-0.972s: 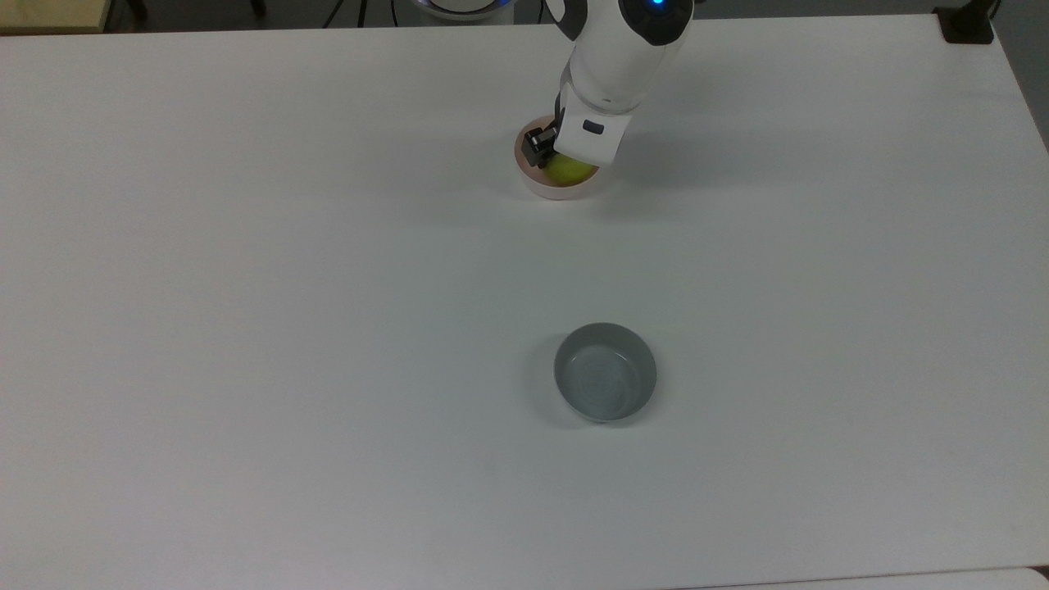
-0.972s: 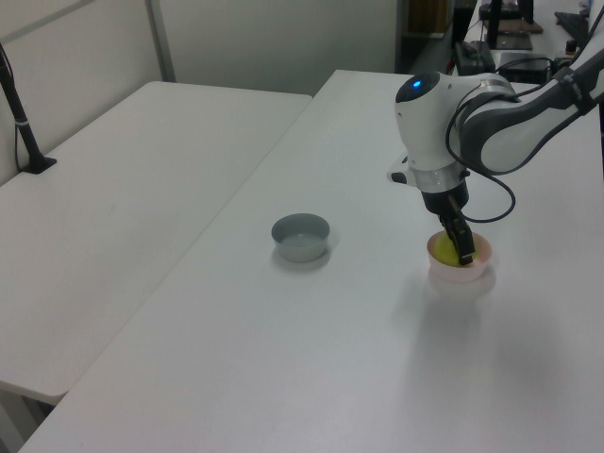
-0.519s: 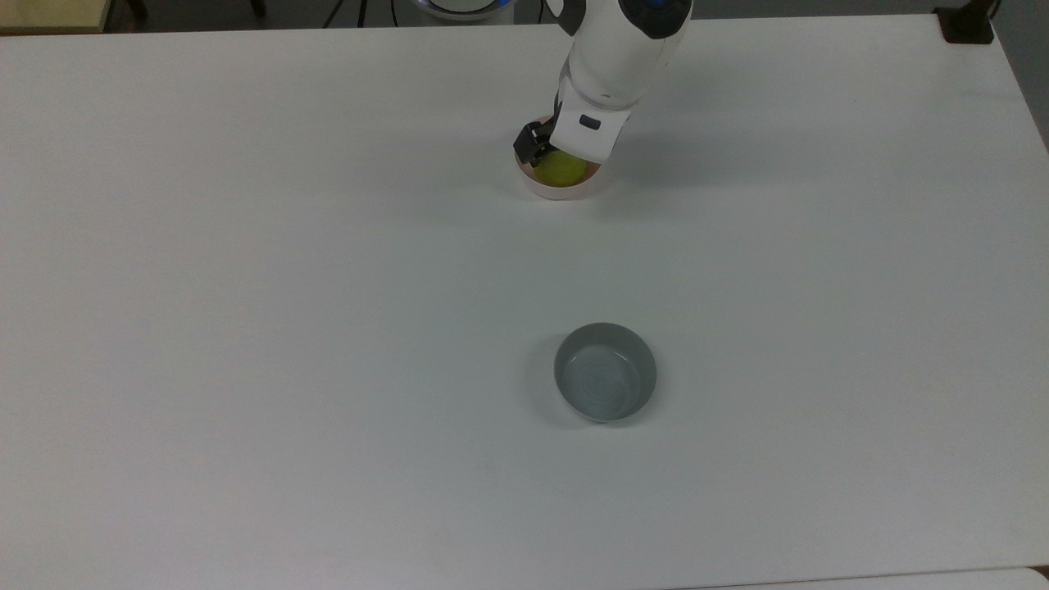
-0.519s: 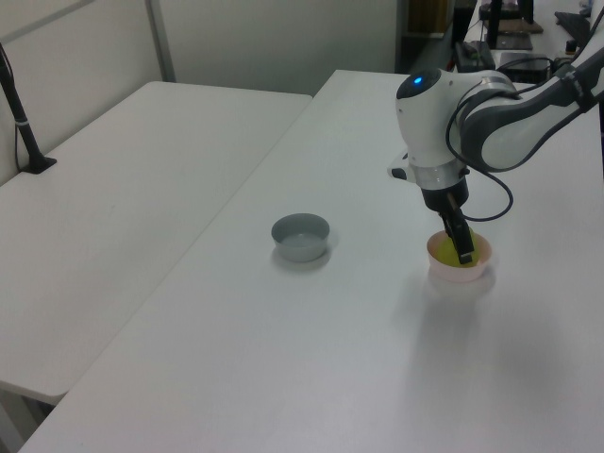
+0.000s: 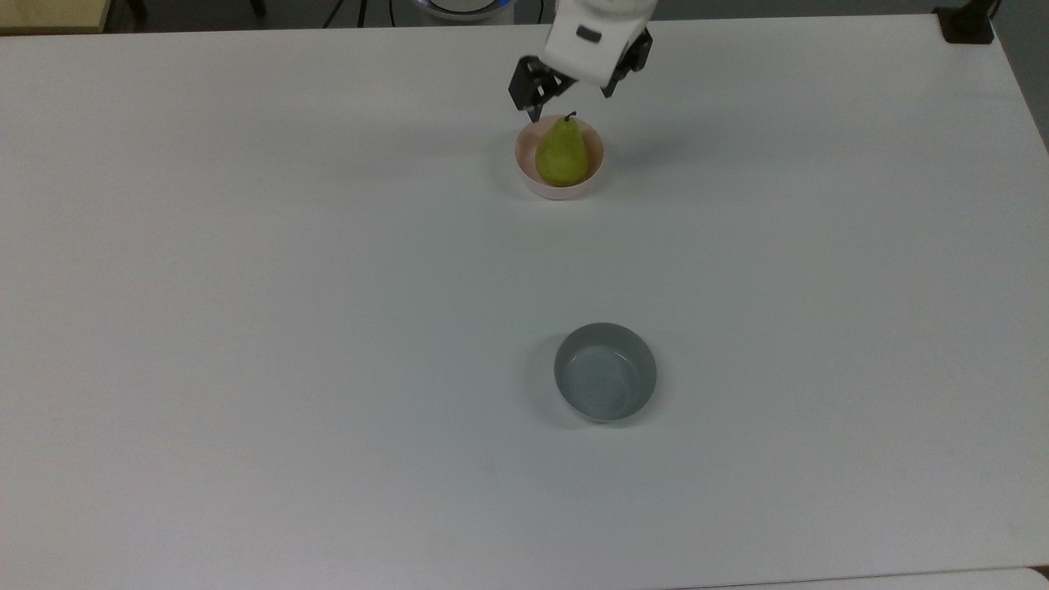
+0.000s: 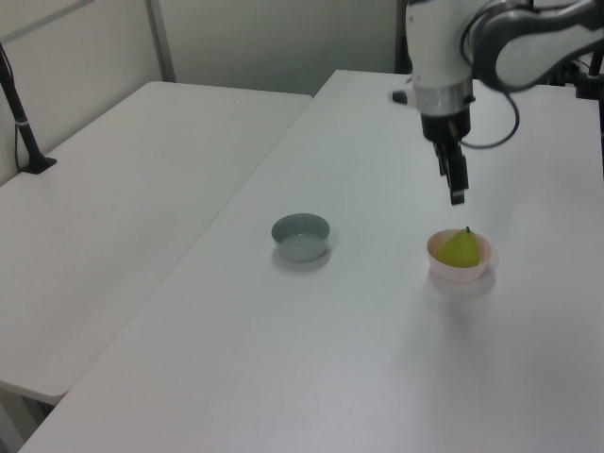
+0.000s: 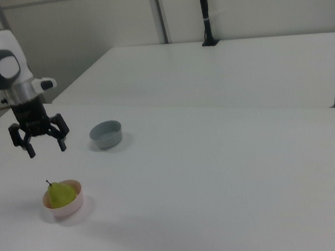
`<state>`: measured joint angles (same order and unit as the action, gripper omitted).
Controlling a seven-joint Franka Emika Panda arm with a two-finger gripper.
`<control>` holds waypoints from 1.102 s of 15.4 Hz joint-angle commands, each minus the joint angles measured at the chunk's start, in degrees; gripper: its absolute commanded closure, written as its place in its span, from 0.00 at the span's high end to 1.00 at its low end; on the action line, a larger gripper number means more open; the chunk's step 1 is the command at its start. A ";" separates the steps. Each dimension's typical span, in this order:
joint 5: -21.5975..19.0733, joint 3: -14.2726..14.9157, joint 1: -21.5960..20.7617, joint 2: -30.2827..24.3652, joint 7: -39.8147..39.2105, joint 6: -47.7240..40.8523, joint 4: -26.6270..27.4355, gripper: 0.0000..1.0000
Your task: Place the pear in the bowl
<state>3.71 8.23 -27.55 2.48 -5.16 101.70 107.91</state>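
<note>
The yellow-green pear (image 5: 562, 153) (image 6: 461, 249) (image 7: 60, 194) lies tilted inside the pale pink bowl (image 5: 533, 182) (image 6: 460, 272) (image 7: 70, 206), dark stem pointing up. My gripper (image 5: 569, 96) (image 6: 457, 185) (image 7: 47, 147) hangs in the air above the bowl, open, with nothing between its fingers. It is well clear of the pear's stem in the left and right views.
A slightly larger grey bowl (image 5: 606, 371) (image 6: 301, 237) (image 7: 106, 135) sits alone on the white table (image 5: 246, 287), nearer the top view's bottom. A second white table (image 6: 123, 179) adjoins in the left view's left. A black post (image 7: 204, 11) stands at the back in the right view.
My gripper was down in the pink bowl around the pear; it has let go and risen straight up, leaving the pear lying in the bowl.
</note>
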 commanded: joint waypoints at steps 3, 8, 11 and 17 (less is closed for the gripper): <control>0.25 0.39 2.93 -2.74 0.94 -5.19 -4.28 1.00; 0.25 -0.05 12.50 -2.48 0.33 -7.39 -8.94 1.00; 0.16 -0.14 19.27 -2.04 -0.38 -6.78 -9.21 1.00; -0.98 -0.14 26.58 -0.72 -2.05 -6.69 -11.49 1.00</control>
<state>3.70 8.79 -3.07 0.78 -6.35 96.32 99.62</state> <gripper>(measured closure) 0.000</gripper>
